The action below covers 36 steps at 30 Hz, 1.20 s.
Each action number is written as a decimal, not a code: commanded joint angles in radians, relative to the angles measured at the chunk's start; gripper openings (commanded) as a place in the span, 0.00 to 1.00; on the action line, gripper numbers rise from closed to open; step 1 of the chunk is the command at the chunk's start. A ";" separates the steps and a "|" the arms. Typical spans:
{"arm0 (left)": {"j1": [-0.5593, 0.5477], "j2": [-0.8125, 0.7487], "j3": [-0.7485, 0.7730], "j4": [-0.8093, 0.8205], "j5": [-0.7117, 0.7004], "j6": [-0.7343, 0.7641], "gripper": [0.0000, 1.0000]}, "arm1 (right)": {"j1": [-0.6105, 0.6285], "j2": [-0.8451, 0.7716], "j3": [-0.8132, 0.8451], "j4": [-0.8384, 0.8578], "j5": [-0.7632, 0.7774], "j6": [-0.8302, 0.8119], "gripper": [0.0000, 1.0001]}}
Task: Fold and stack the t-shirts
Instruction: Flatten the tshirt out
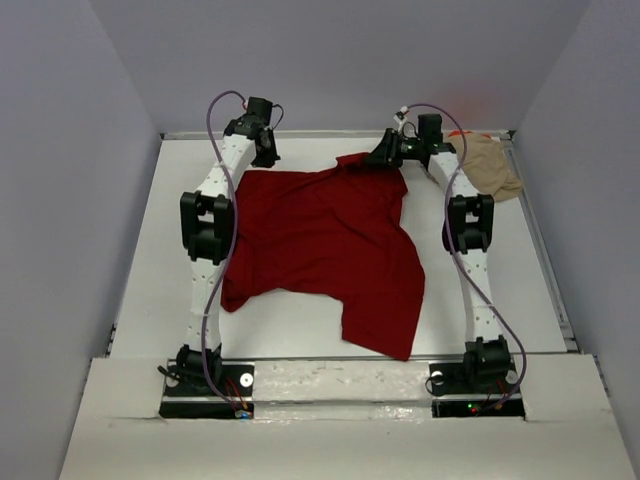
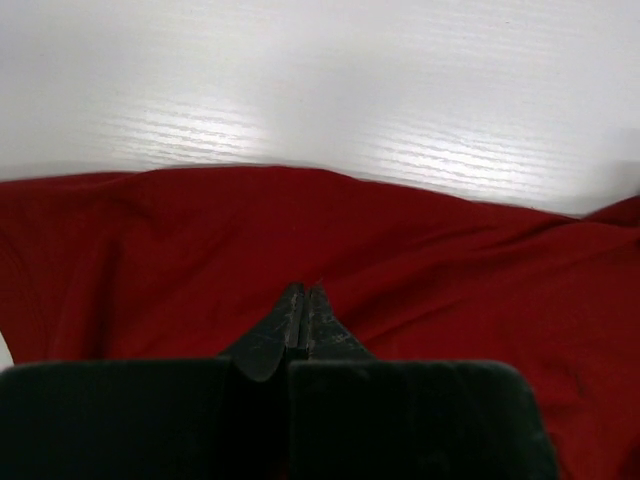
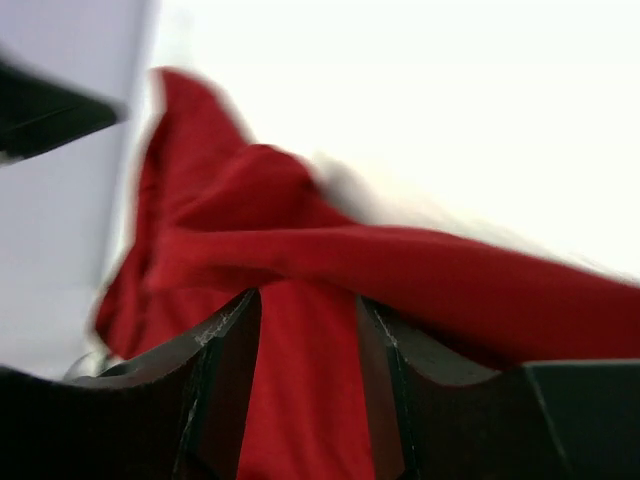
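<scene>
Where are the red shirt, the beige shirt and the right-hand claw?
Dark red shirt (image 1: pixel 320 250): overhead view, middle of its spread body.
Beige shirt (image 1: pixel 497 168): overhead view, bunched cloth in the far right corner.
Right gripper (image 3: pixel 305 315): right wrist view, midway between its parted fingertips.

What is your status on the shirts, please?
Left fingers shut over red shirt; right fingers open, red cloth between. Red shirt spread, unfolded; tan shirt bunched far right. Nothing in the way.
</scene>
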<state>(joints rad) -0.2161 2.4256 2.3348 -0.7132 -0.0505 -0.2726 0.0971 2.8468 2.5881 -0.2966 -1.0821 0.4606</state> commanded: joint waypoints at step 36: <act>-0.029 -0.300 -0.466 0.161 0.299 -0.008 0.00 | 0.159 -0.736 -0.866 -0.110 0.601 -0.362 0.00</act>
<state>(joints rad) -0.2771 2.1075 1.8244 -0.6083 0.0704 -0.2806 0.2665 2.0899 1.6260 -0.4786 -0.3740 0.1417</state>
